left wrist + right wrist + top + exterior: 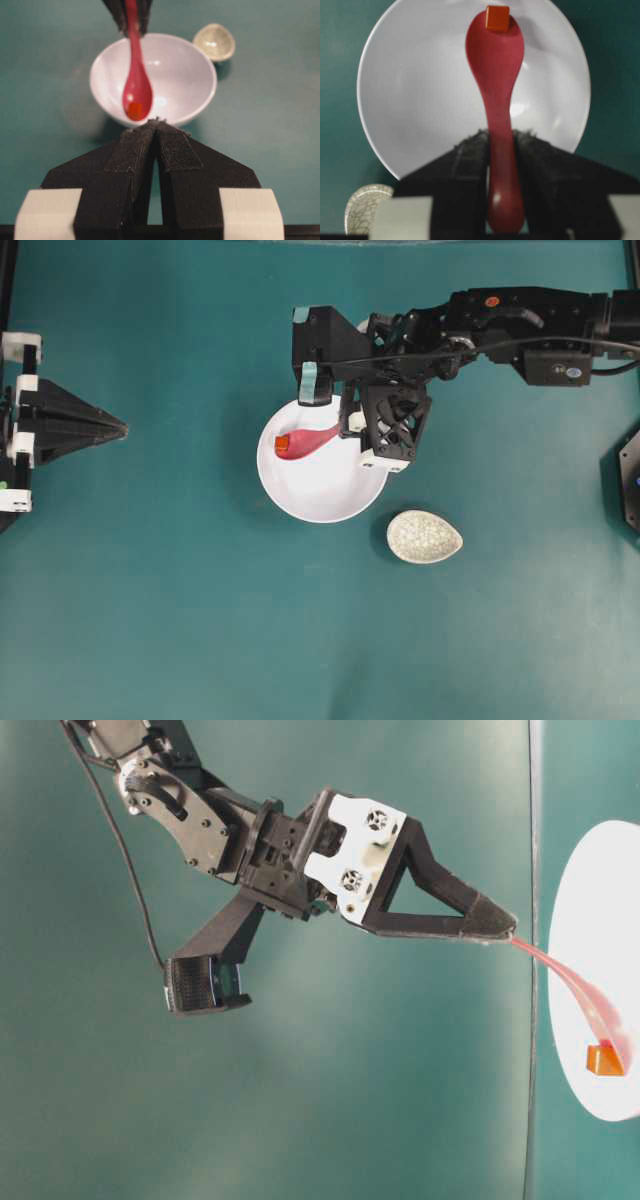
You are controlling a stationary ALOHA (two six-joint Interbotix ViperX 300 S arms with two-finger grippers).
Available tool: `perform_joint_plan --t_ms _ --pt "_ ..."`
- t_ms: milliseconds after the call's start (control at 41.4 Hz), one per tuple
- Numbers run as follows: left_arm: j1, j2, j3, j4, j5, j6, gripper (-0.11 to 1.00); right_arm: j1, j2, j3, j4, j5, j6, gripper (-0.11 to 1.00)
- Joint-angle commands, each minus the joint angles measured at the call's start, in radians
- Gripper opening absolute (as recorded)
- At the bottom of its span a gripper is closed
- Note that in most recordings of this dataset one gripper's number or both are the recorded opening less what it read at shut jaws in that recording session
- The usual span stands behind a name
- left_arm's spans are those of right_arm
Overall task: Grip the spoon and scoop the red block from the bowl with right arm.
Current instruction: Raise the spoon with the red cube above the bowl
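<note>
My right gripper [346,426], the one with teal tape patches, is shut on the handle of the pink-red spoon [312,441]. In the right wrist view the jaws [501,137] clamp the handle on both sides and the spoon [495,65] reaches out over the white bowl [420,90]. The red block [497,18] sits at the far tip of the scoop. It shows the same way from above [282,444], inside the bowl [320,495]. My left gripper [125,427] is shut and empty at the far left, its tips [157,121] pointing at the bowl [185,75].
A small speckled grey-white oval dish [424,536] stands on the teal table just right of the bowl and below it in the overhead view. It also shows in the left wrist view [215,41] and the right wrist view [367,207].
</note>
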Motion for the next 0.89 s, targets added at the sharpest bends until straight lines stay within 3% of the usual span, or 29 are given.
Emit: perform_joint_plan --t_ms 0,435,870 --pt "0.002 0.009 -0.028 0.002 -0.009 -0.002 0.00 0.003 -0.043 -0.014 -0.002 -0.002 0.003 0.24" --pt "0.002 0.009 -0.028 0.002 -0.006 -0.003 0.00 0.003 -0.132 0.087 0.002 -0.107 0.005 0.24" --pt "0.002 0.009 -0.028 0.002 -0.005 -0.003 0.00 0.021 -0.253 0.308 0.009 -0.456 0.005 0.24"
